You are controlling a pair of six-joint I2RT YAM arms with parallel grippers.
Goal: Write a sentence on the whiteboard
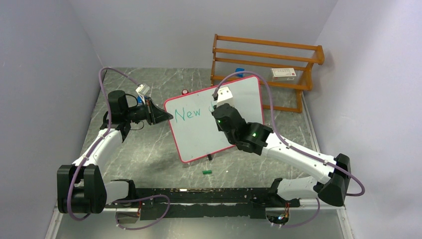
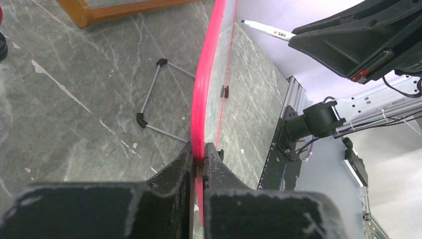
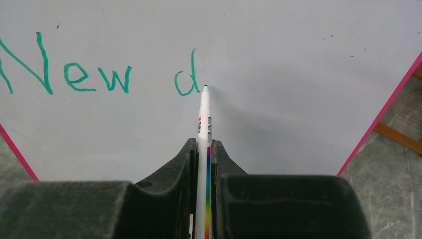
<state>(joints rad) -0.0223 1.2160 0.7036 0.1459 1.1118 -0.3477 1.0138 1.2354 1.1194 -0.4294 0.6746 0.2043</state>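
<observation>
I steady the tilted whiteboard [image 1: 199,137] between my arms; the sentence [image 3: 74,74] reads "New d".
My left gripper [image 2: 199,152] is pinched shut on the whiteboard's edge; my right gripper [image 3: 203,147] clamps the marker [image 3: 204,109], tip just right of the "d". Pressing hard could twist the whiteboard loose, skewing letters.
</observation>
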